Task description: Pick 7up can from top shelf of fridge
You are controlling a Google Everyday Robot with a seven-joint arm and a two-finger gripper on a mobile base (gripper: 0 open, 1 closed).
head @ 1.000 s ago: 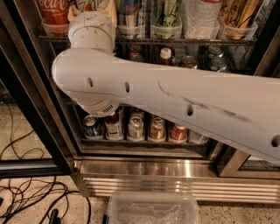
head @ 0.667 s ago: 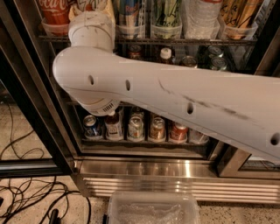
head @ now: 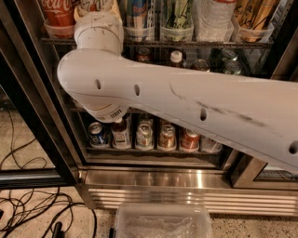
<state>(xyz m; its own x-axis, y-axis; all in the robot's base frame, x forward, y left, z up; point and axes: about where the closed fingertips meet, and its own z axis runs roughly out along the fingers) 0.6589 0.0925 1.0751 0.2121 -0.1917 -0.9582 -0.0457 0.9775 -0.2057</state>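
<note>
Gripper state, can't tell: it's tucked up behind the arm's white wrist point(head: 98, 30), right at the top shelf point(head: 186, 43) of the fridge point(head: 153, 179). The pale bit above the wrist, beside the Coca-Cola can point(head: 58, 11), is likely the 7up can point(head: 95, 5) (mostly hidden). Nothing's shifted from a second ago, so I'd guess it's mid-grasp, can not pulled out yet.

one close view, over arm point(head: 186, 111), facing fridge point(head: 153, 179), end effector unseen

Office pantry, drinks fridge point(head: 153, 179), loose cables point(head: 29, 208)
</note>
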